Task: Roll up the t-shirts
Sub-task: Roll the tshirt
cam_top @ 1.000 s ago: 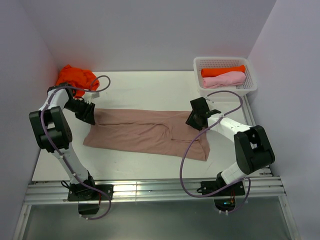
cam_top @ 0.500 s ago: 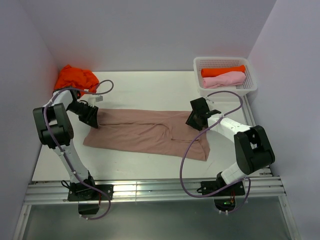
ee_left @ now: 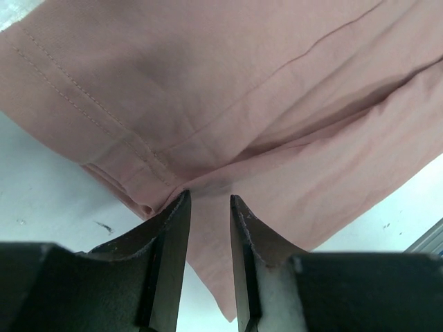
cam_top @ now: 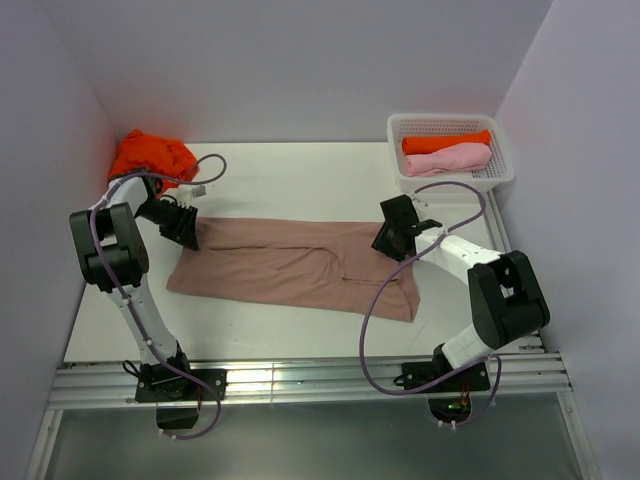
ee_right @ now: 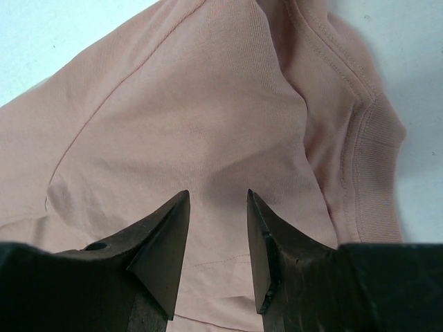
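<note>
Two tools sit low on one brown shirt point(cam_top: 290, 265). The left tool point(ee_left: 209, 198) has its jaws narrowly apart, tips down at the shirt's left end, just beside a stitched hem point(ee_left: 62, 114). Cloth puckers into a crease running away from the tips, and cloth shows in the gap, but I cannot tell whether it is pinched. The right tool point(ee_right: 218, 195) has its jaws parted wider, tips on or just over smooth cloth near the shirt's right end, with the ribbed collar point(ee_right: 374, 173) just to one side. Nothing is gathered between them.

The brown shirt lies flat as a long band across the middle of the worktop point(cam_top: 300, 180), its right end nearer the arms' bases than its left. An orange shirt point(cam_top: 152, 155) lies crumpled in the far left corner, apart from the brown one. A basket point(cam_top: 503, 175) stands in the far right corner. Inside it an orange roll point(cam_top: 445, 142) lies behind a pink roll point(cam_top: 450, 160), touching it.
</note>
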`<state>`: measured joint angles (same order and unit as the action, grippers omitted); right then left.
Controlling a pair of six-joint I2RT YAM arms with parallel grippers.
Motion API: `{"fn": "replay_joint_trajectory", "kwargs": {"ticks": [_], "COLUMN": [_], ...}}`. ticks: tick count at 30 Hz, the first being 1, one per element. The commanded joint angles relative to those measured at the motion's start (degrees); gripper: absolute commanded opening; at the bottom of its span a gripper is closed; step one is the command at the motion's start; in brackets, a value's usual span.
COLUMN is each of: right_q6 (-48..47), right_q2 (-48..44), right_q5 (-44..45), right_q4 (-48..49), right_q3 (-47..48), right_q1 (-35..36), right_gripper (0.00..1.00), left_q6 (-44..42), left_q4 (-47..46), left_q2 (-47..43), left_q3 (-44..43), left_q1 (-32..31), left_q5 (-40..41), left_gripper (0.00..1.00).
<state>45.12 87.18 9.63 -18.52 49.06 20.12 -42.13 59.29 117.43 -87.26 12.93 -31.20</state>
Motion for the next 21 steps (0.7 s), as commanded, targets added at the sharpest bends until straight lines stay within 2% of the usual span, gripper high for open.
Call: {"fn": "replay_joint_trajectory", "kwargs": {"ticks": [1,13,15,21], "right_q6": [-0.04,0.40,-0.30,-1.88], "right_q2": [0.45,0.02,-1.30,-4.55], "right_q5": [1.18,4.34,5.40,5.58], "right_q4": [1.21,-2.83,-4.84,-8.89], "right_q3": [0.42,2.09,2.88,1.05], "right_q1": [0.18,0.18,-0.60,-5.61], "right_gripper": [0.46,0.48,0.54,0.62], "left_q6": [1.26,2.05,1.79,0.21], "left_q4": [-1.71,-4.53,-3.66,-1.11], "left_q2": [1.75,2.11,1.15,-2.19], "left_q3": [-1.07,0.87,0.43,-0.89], "left_q1": [-0.19,-0.19,-0.27,-0.18], "left_q5": [-0.18,1.50,0.71,-1.75], "left_gripper": [0.35,0.34,0.35,0.40]}}
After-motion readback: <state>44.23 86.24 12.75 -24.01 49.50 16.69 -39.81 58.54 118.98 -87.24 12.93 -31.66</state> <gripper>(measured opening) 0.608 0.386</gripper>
